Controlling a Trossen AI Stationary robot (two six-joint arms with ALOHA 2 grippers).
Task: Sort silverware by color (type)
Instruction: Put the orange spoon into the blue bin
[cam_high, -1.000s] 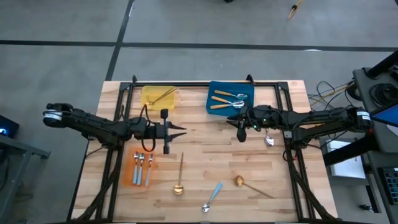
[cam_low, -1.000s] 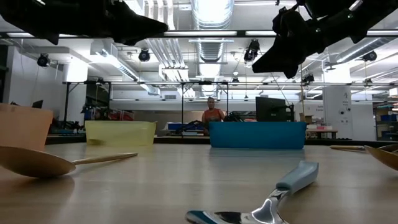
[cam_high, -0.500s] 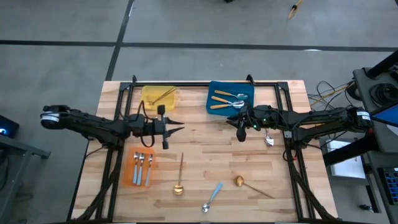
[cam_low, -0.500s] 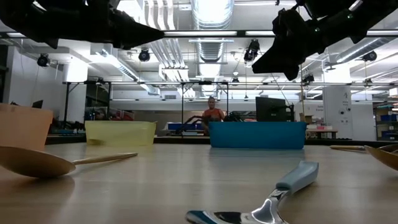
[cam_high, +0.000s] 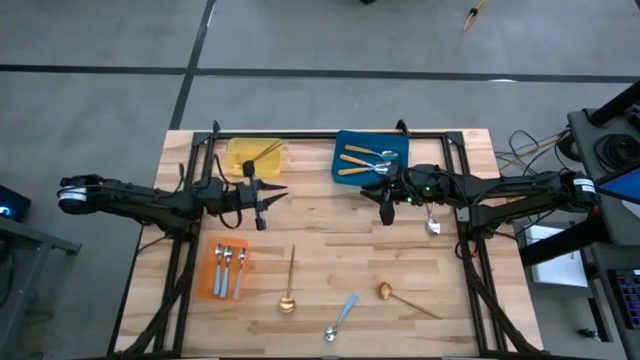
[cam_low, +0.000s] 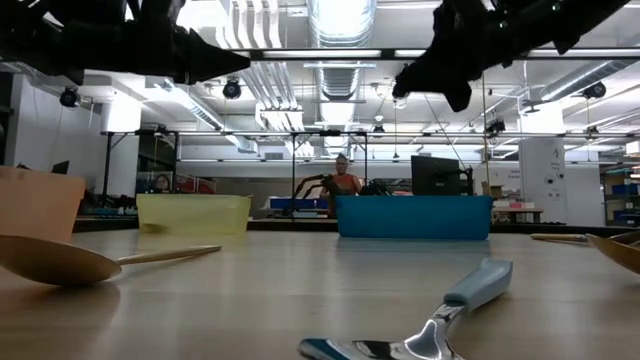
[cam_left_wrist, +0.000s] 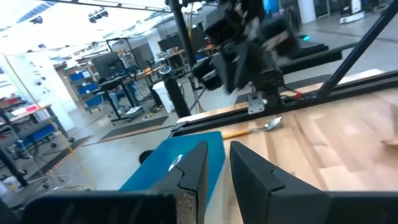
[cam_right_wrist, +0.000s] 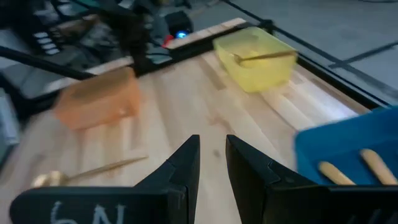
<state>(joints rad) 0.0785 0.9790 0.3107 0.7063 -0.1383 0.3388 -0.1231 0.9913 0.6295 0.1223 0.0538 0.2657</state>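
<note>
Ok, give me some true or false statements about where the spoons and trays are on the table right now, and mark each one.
1. The yellow tray holds a gold spoon. True.
2. The blue tray holds only blue-handled spoons. False: orange-handled spoons lie in it.
3. Two blue-handled spoons lie in the orange tray. True.
4. No silverware is left on the bare table. False: two gold spoons and a blue-handled spoon lie near the front, and another spoon lies by the right arm.
5. The left tool holds a spoon. False: nothing shows between its fingers.
</note>
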